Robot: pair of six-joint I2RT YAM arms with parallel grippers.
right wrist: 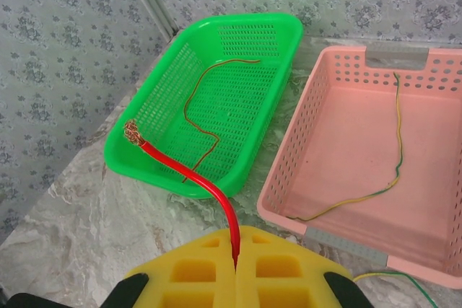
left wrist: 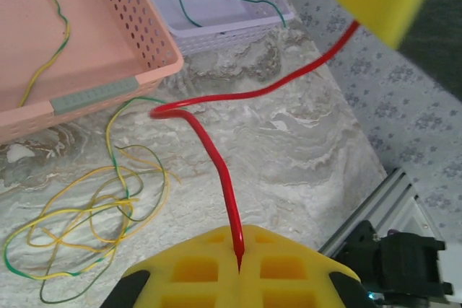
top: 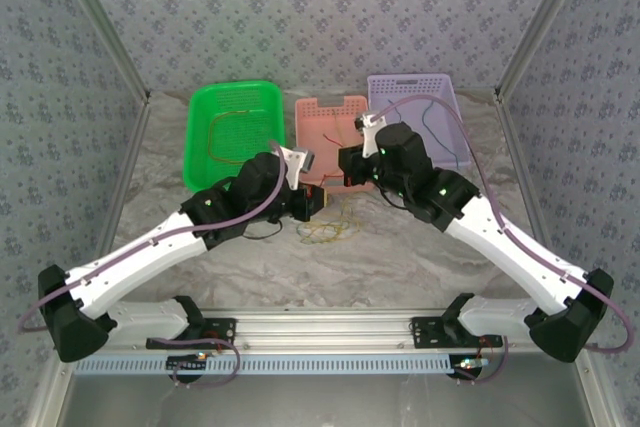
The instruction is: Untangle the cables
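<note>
L gripper, R gripper: both pinched shut on red cable. Risk: hard pull snags yellow-green tangle below L.

thin red wire is up off the marble tabletop, pinched in the left gripper. it kinks once, then runs on to the right gripper. a short tail pokes past, ending in bare copper strands over the pink basket. thin yellow and green wires lie in a loose heap of tangled loops on the table, just in front of the pink perforated basket. inside that one, a single yellow-green wire lies slack. a thin orange-brown wire snakes across the green basket's floor. a thin teal wire curls in the lavender basket.
</note>
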